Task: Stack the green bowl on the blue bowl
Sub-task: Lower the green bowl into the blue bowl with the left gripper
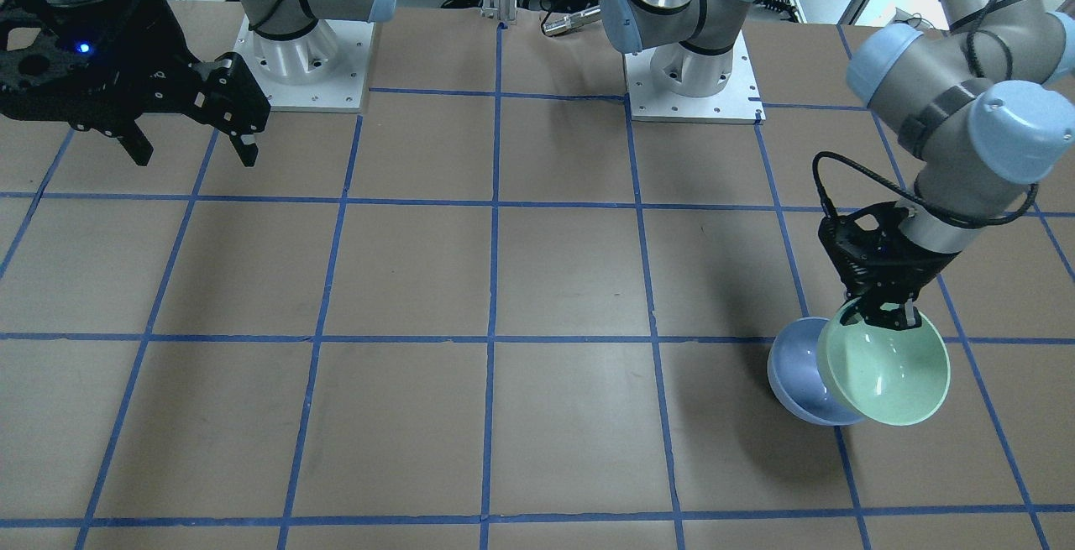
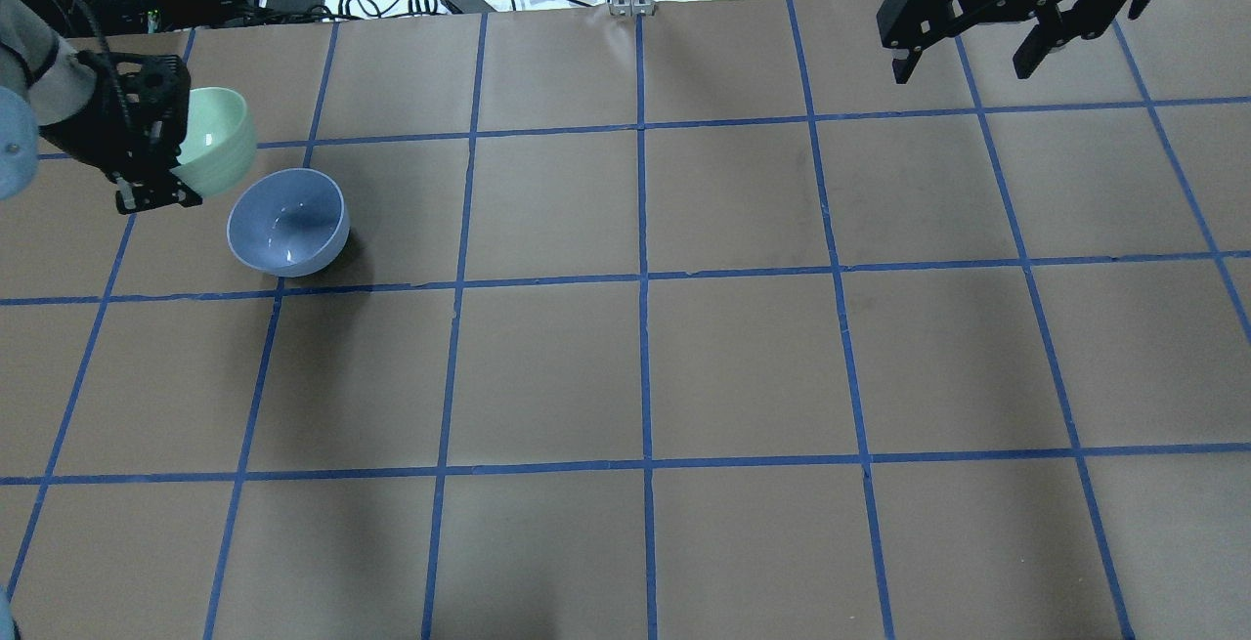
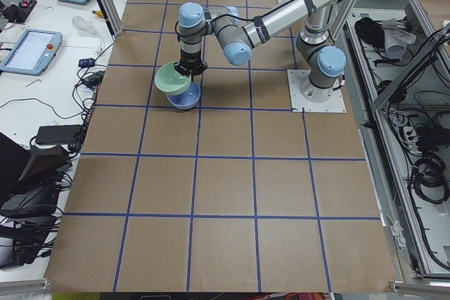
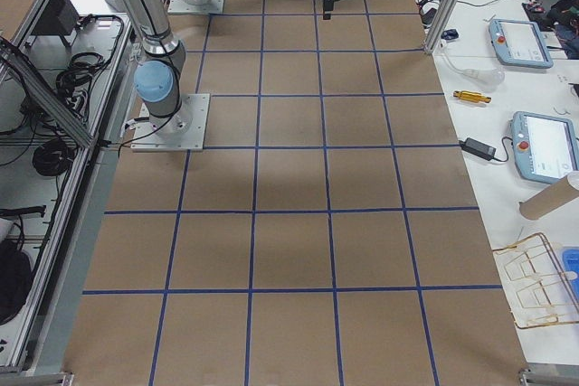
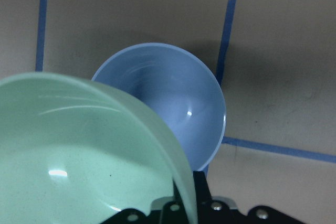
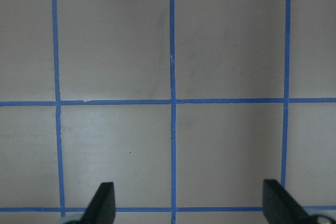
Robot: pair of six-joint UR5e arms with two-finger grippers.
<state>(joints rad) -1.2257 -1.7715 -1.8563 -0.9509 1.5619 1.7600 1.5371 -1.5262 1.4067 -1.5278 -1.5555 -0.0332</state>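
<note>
At the far left of the table [image 1: 571,281] I see my left arm [image 1: 949,113] angled steeply down, the left gripper [image 1: 892,311] pinching the rim of the tilted green bowl [image 1: 890,374] just beside the upright blue bowl [image 1: 798,369], while my right gripper [image 1: 195,155] hangs spread, well apart.

Green bowl [image 1: 890,374], blue bowl [image 2: 288,220] glossy; table [image 2: 743,366] matt paper.

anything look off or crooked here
Only the green bowl: the left gripper holds it by the rim, steeply tilted, its mouth facing away from the robot, not nested in the blue bowl. Nothing looks spilled or damaged.
</note>
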